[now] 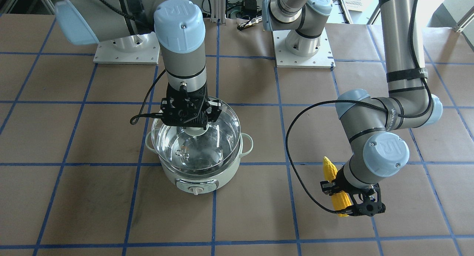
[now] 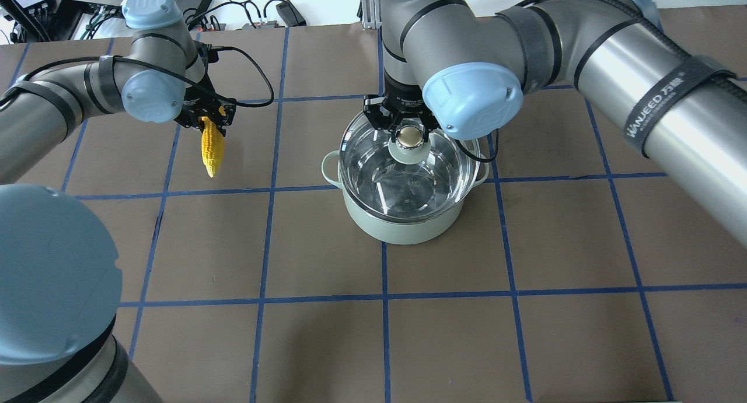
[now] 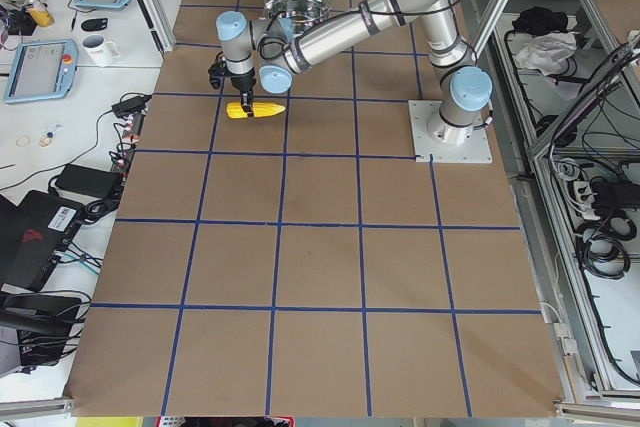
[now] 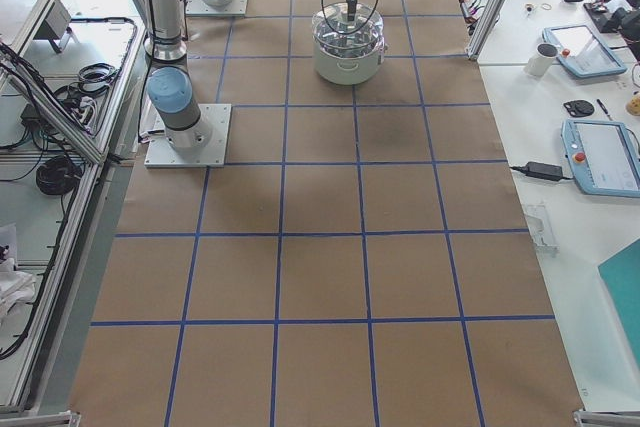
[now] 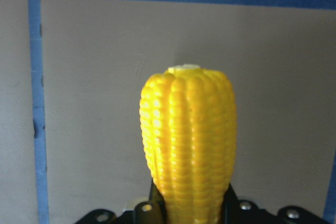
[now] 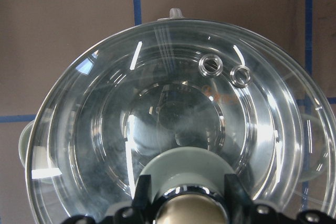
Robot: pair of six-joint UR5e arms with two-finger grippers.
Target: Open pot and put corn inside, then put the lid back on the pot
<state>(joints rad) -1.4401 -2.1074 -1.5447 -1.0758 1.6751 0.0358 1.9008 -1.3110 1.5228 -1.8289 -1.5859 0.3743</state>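
Observation:
The pale mint-green pot (image 1: 200,176) stands at the table's middle, dial toward the operators' side; it also shows in the overhead view (image 2: 402,222). My right gripper (image 2: 410,136) is shut on the beige knob of the clear glass lid (image 1: 196,139) and holds it a little above the pot's rim, slightly off centre. The right wrist view looks down through the lid (image 6: 157,114) into the steel interior. My left gripper (image 2: 207,118) is shut on the yellow corn (image 2: 212,149), well off to the pot's side, pointed end toward the robot. The corn also shows in the front view (image 1: 335,185) and the left wrist view (image 5: 186,145).
The two arm bases (image 1: 126,50) (image 1: 303,48) are bolted at the table's robot side. A black cable (image 1: 292,156) loops from the left wrist between the corn and the pot. Brown paper with blue tape lines covers the table (image 2: 327,333).

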